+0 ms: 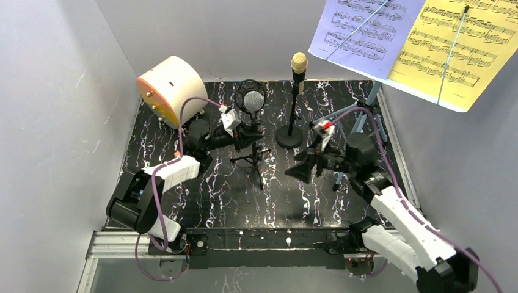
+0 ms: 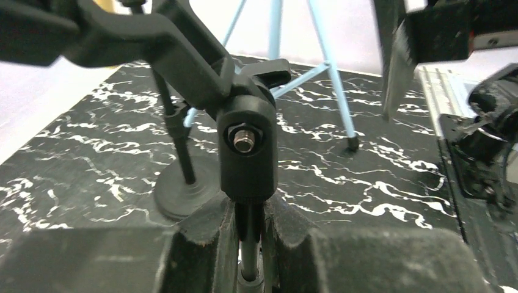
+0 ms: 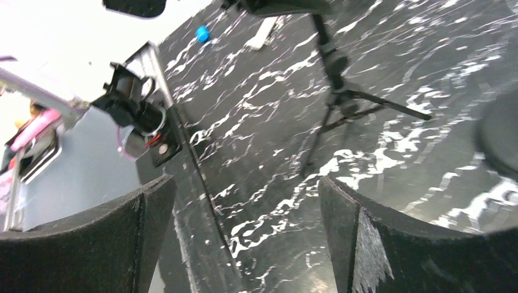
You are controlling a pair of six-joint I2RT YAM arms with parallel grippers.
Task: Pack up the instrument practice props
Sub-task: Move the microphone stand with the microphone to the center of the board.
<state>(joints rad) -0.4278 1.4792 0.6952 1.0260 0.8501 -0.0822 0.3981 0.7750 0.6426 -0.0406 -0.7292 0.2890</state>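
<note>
A silver-headed microphone [image 1: 253, 99] stands on a black tripod pole [image 1: 252, 160] left of centre on the mat. My left gripper [image 1: 249, 135] [image 2: 251, 210] is shut on that pole's thin shaft [image 2: 253, 238], just below its black swivel joint [image 2: 247, 146]. A cream microphone [image 1: 298, 63] sits on the round-base pole [image 1: 289, 135] [image 2: 183, 195] just to the right. My right gripper [image 1: 299, 168] [image 3: 244, 232] hovers open over the mat with nothing in it, right of the tripod legs [image 3: 342, 104]. The blue music rack [image 1: 365, 113] [image 2: 333, 73] stands at the back right. It carries lavender [image 1: 360, 27] and yellow [image 1: 458, 49] score sheets.
A big cream cylinder with an orange face [image 1: 171, 91] lies at the back left corner. Grey walls close in the black marbled mat [image 1: 214, 189] on three sides. A metal rail [image 1: 244, 239] runs along the near edge by the arm bases.
</note>
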